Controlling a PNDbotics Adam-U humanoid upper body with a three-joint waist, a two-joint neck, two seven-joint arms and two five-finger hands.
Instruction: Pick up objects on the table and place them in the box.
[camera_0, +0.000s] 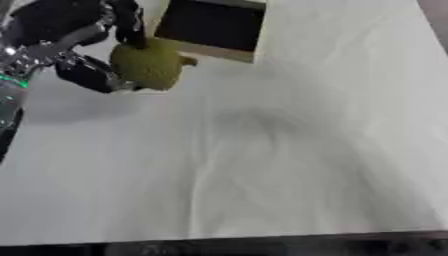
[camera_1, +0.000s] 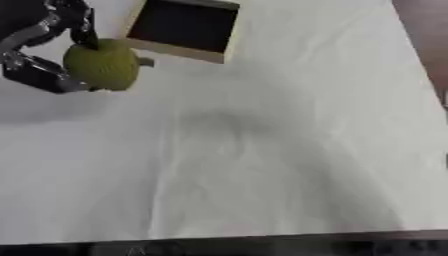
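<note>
Now green fruit (camera_1: 102, 65), inside left robot hand (camera_0: 83, 50)

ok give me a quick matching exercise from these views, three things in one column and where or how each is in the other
Things:
1. green fruit
2. box
3. left hand

States:
a. open-topped with a dark inside, at the table's far edge
b. fingers curled round something, upper left of the view
c. held, near the box's left side

Pairs: 1-c, 2-a, 3-b
</note>
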